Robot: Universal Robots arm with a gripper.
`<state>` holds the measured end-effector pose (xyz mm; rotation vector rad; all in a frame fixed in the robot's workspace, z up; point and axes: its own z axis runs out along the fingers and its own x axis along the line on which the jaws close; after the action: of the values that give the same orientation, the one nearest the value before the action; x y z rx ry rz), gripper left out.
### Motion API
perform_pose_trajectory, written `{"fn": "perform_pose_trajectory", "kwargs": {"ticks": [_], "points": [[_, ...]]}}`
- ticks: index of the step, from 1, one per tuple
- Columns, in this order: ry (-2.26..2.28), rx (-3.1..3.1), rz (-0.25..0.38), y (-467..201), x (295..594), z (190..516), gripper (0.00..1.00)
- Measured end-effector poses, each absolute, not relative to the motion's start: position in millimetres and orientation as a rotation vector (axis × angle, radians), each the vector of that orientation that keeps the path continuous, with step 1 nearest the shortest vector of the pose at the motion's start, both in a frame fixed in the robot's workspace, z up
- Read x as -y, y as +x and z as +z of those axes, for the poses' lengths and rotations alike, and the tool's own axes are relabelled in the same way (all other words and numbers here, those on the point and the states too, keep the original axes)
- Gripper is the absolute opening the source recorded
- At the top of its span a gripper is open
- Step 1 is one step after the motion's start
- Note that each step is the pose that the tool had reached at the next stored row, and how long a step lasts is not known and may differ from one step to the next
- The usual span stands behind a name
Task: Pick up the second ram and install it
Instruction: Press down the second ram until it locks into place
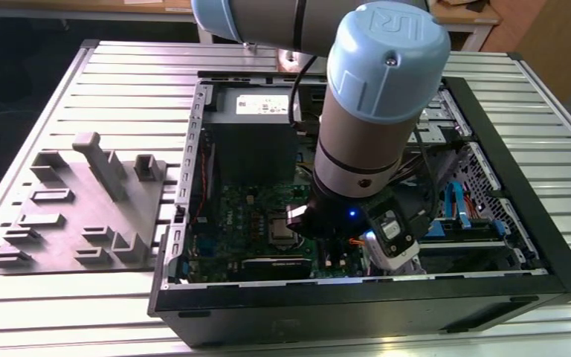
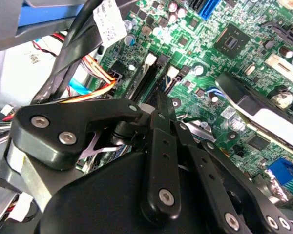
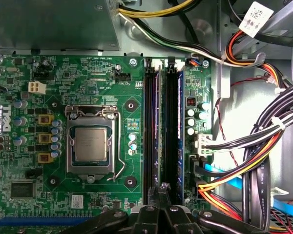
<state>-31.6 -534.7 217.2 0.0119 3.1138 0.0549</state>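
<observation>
Two long dark blue-black ram sticks stand on edge side by side in the black memory slots, one (image 3: 155, 126) nearer the CPU and one (image 3: 174, 126) nearer the cables. I cannot tell which is the second ram. My gripper (image 3: 161, 189) is low inside the open computer case (image 1: 365, 301), fingertips pressed together over one end of the slots, between the two sticks. Nothing shows between its fingers (image 2: 162, 109). In the exterior view the gripper (image 1: 340, 256) hangs over the green motherboard (image 1: 250, 212), and the arm hides the slots.
The CPU socket (image 3: 90, 144) lies beside the slots. Bundled orange, yellow and black cables (image 3: 244, 161) crowd the other side. A grey power supply (image 1: 250, 108) sits at the case's far end. A grey parts fixture (image 1: 77, 216) stands on the slatted table at the exterior view's left.
</observation>
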Motion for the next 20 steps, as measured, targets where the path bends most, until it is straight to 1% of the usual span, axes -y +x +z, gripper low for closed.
{"fn": "perform_pose_trajectory", "kwargs": {"ticks": [4, 11, 17, 20], "points": [[0.012, -3.113, 0.059, -32, 534, 219, 0.1], [0.012, -3.114, 0.053, -32, 535, 240, 0.1], [0.012, -3.114, 0.052, -32, 534, 241, 0.1], [0.012, -3.114, 0.052, -32, 527, 241, 0.1]]}}
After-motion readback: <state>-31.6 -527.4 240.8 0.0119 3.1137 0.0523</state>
